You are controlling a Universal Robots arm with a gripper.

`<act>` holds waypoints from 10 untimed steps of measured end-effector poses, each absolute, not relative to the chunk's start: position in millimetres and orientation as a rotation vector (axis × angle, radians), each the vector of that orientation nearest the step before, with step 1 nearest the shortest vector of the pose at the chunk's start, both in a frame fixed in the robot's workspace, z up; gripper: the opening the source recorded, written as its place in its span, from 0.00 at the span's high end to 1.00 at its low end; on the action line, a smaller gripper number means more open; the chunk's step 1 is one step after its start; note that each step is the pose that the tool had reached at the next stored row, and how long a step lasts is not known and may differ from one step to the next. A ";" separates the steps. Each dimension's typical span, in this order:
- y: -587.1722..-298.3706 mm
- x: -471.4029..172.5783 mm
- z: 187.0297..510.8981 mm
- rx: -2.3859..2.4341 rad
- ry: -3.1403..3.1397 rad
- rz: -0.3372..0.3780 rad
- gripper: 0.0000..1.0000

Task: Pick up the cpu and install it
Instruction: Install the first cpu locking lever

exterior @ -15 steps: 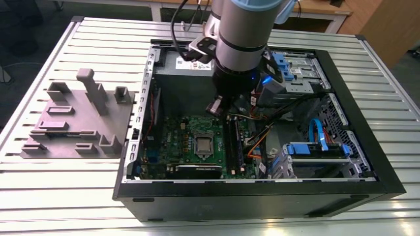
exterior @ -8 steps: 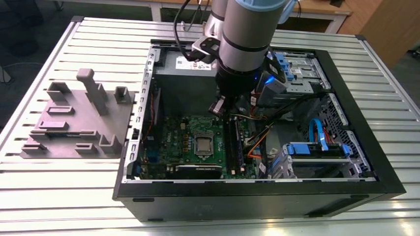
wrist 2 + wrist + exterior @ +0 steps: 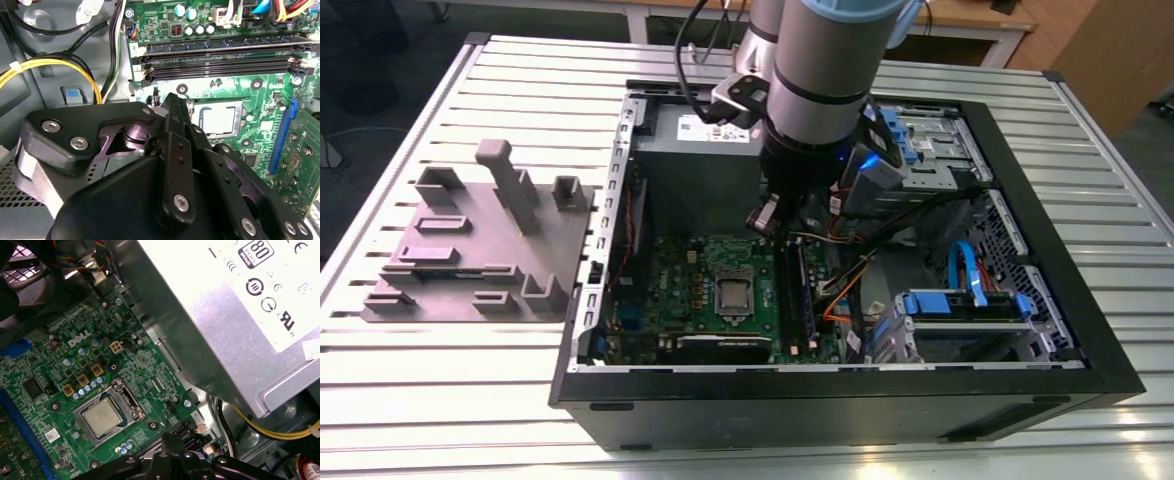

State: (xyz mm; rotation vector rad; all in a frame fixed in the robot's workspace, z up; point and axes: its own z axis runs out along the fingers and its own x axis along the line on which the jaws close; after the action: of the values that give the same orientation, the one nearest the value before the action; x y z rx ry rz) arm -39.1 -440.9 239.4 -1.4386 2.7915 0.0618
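The cpu (image 3: 735,293), a small square chip with a silvery top, lies flat in the socket of the green motherboard (image 3: 680,300) inside the open computer case. It also shows in both wrist views, cpu (image 3: 220,119) and cpu (image 3: 102,415), with a metal socket frame around it. My gripper (image 3: 767,216) hangs above the board, a little beyond the cpu toward the grey power supply box (image 3: 700,170). Its black fingers (image 3: 172,107) meet at the tips with nothing between them. Gripper (image 3: 173,436) sits just past the socket's corner.
The black case wall (image 3: 827,400) rings the board. Memory slots (image 3: 220,62) run beside the socket. Yellow and orange cables (image 3: 847,285), blue cables and drive cages (image 3: 961,310) fill the exterior view's right. A grey fixture block (image 3: 480,240) stands on the slatted table.
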 end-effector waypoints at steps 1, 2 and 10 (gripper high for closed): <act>-440.0 -39.1 239.4 -1.438 2.791 0.062 0.90; -439.0 -39.1 239.4 -1.439 2.791 0.062 0.90; -432.9 -41.6 238.4 -1.439 2.791 0.062 0.90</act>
State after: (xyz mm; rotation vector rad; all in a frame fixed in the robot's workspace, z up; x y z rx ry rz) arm -41.6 -432.9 238.4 -1.4387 2.7913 0.0619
